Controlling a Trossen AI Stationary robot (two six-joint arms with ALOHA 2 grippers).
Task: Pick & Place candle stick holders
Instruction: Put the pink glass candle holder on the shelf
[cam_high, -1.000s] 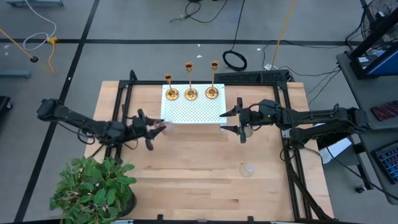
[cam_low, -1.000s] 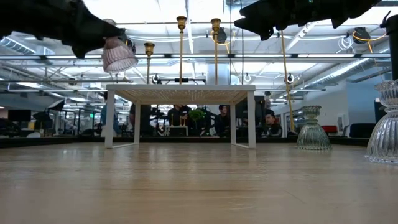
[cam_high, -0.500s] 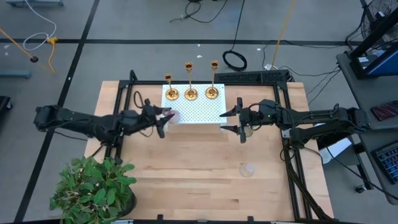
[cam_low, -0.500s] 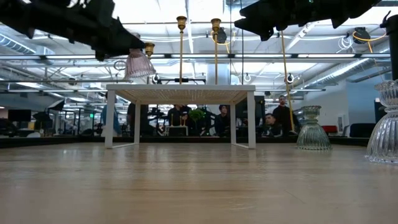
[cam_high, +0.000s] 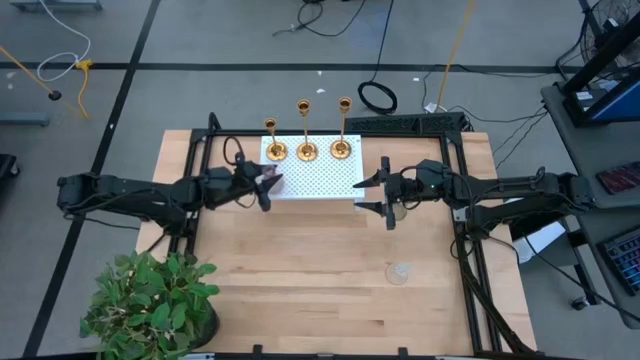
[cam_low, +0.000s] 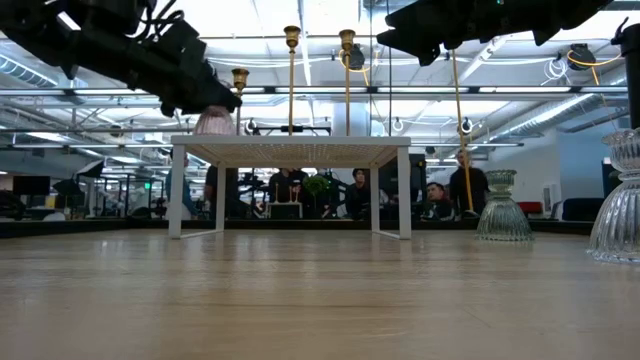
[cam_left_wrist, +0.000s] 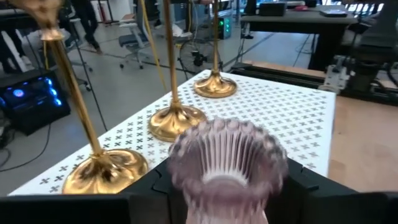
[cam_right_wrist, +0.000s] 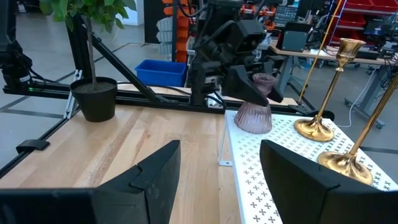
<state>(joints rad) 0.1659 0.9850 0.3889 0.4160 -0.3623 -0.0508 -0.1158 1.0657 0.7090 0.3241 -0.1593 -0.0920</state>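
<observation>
Low view shows the clear holder (cam_low: 618, 200) and the greenish holder (cam_low: 502, 208) down on the wooden table (cam_low: 320, 300), not yet placed. Farther back, the left gripper (cam_high: 262, 181) is clamped on the pink holder (cam_right_wrist: 254, 112) over the white stand (cam_high: 315, 176)'s corner, while the right gripper (cam_high: 385, 193) waits wide open and empty beside the stand. Behind stand three gold holders (cam_high: 306, 150), so two glass ones look left.

Wood tabletop (cam_high: 300, 260) carries my white perforated stand (cam_high: 315, 178), potted plant (cam_high: 150, 300), greenish glass holder (cam_low: 503, 207), clear glass holder (cam_high: 398, 272).
</observation>
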